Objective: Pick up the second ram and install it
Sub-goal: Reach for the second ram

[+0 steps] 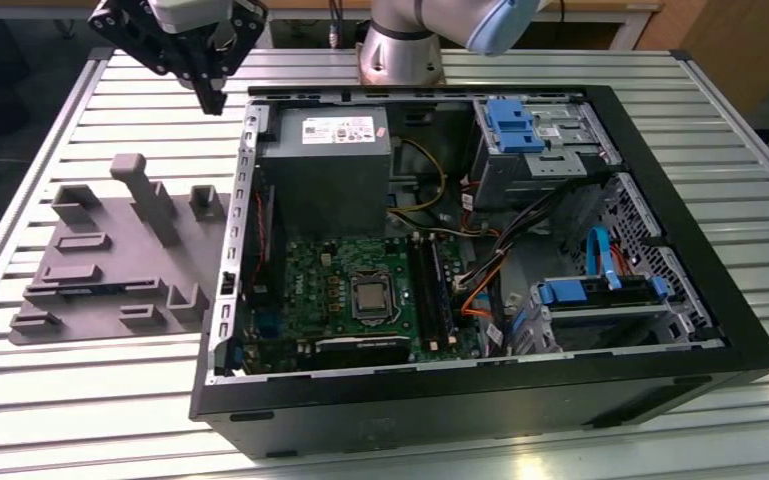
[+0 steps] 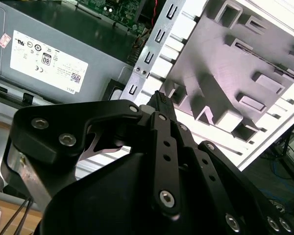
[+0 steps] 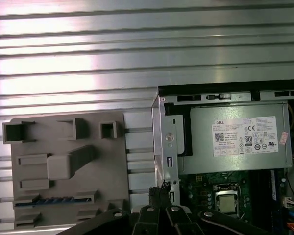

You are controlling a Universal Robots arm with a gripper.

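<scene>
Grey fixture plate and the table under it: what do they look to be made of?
The grey fixture plate looks like matte plastic, perhaps moulded or printed: it is a uniform dull grey, with blocky raised shapes and no glint. The table looks like bare aluminium slats: pale silver ribs with bright streaked reflections along their length.

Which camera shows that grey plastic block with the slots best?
The first wrist view: the grey fixture is seen straight on, slots plain. The exterior view shows it whole but slanted; the second wrist view shows part past the gripper.
</scene>
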